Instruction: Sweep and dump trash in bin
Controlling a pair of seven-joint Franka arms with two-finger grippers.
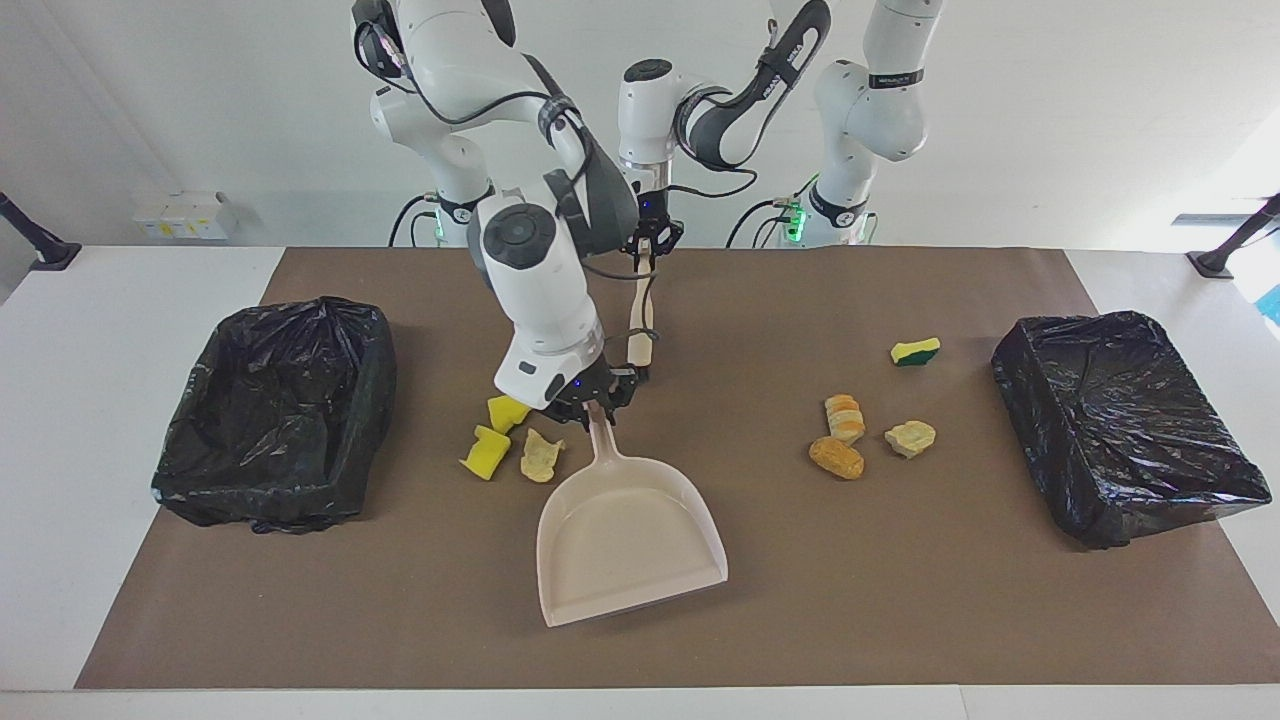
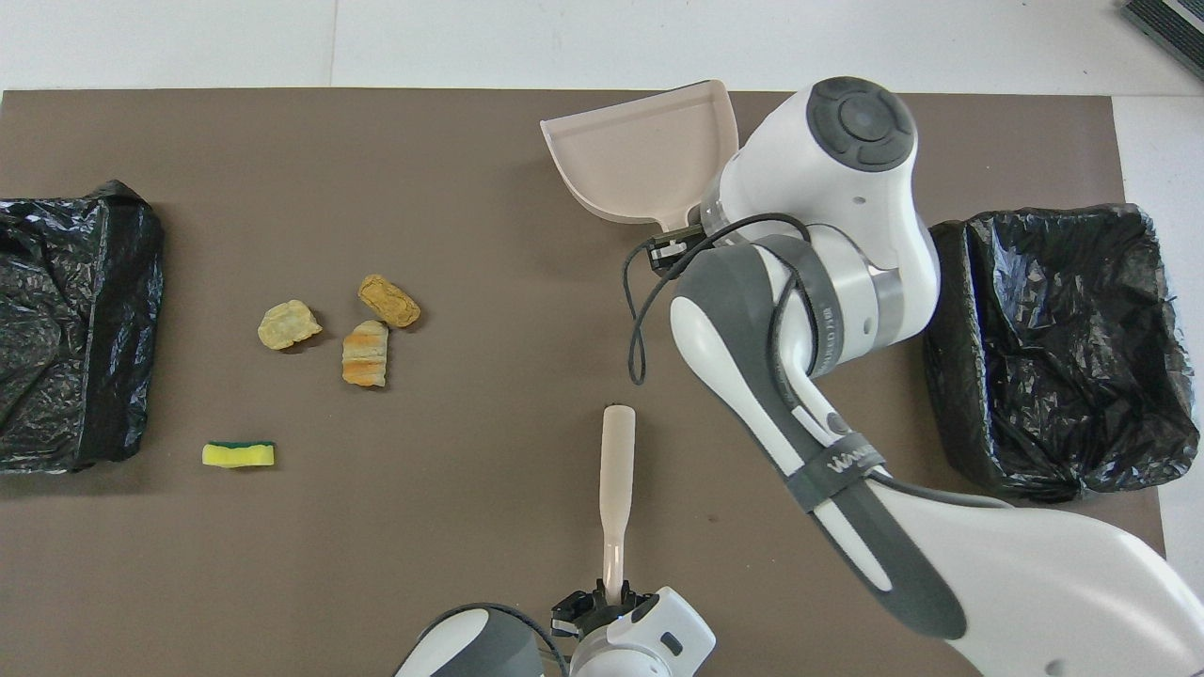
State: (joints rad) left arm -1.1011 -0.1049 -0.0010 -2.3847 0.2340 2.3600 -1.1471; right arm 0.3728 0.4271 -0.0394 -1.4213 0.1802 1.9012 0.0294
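Observation:
My right gripper (image 1: 597, 405) (image 2: 673, 246) is shut on the handle of the beige dustpan (image 1: 630, 530) (image 2: 640, 150), which is held up above the brown mat with its mouth pointing away from the robots. My left gripper (image 1: 650, 245) (image 2: 607, 602) is shut on the handle end of the beige hand brush (image 1: 641, 320) (image 2: 616, 465), whose head slants down toward the dustpan handle. Two yellow sponge chunks (image 1: 486, 452) and a tan bread piece (image 1: 541, 455) lie beside the pan, toward the right arm's end; the right arm hides them from overhead. Three bread pieces (image 1: 845, 418) (image 2: 365, 353) and a green-faced sponge (image 1: 916, 351) (image 2: 239, 455) lie toward the left arm's end.
A black bag-lined bin (image 1: 275, 410) (image 2: 1044, 348) stands at the right arm's end of the mat. Another one (image 1: 1125, 420) (image 2: 66, 320) stands at the left arm's end. The brown mat (image 1: 900, 600) covers most of the white table.

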